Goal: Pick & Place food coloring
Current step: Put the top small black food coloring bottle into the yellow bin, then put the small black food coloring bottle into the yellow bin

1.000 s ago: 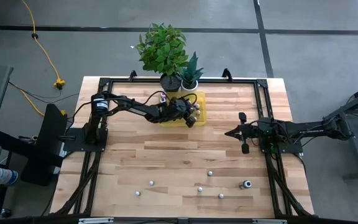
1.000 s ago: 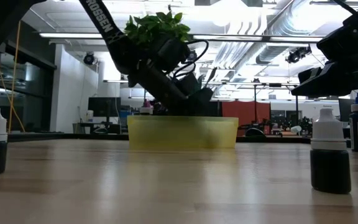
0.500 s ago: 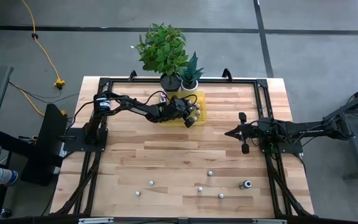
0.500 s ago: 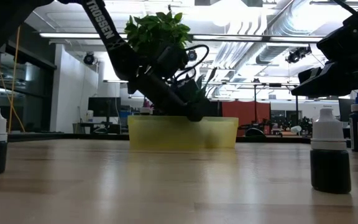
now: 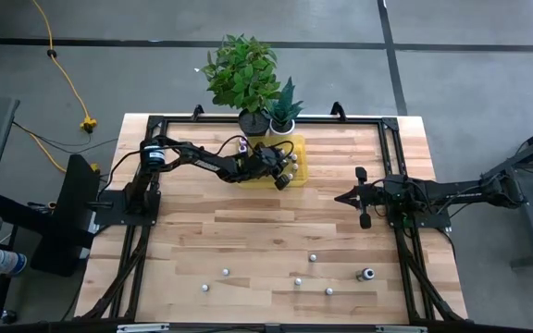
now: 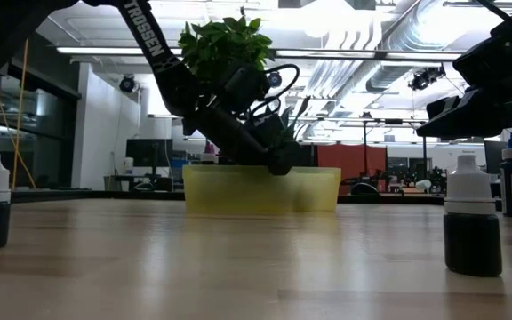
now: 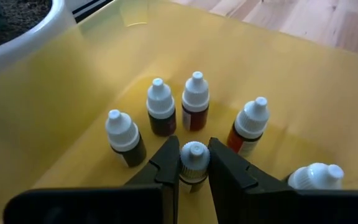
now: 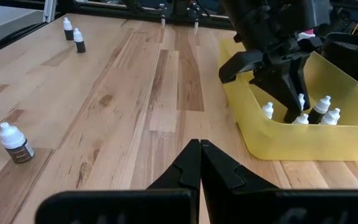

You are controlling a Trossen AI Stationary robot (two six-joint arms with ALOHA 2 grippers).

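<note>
Wooden table (image 5: 248, 240) first, with the leafy plants (image 5: 248, 79) at its far edge. Left arm stretches across and dips into the yellow tray (image 8: 253, 134), its body masking most of the tray from above. Left end effector (image 7: 193, 163) is pinching the cap of one bottle (image 7: 193, 160), standing in the tray among five others, one partly hidden behind the gripper. Right end effector (image 8: 199, 163), pressed together, hovers over bare wood. Loose bottles (image 5: 313, 258) dot the near table.
</note>
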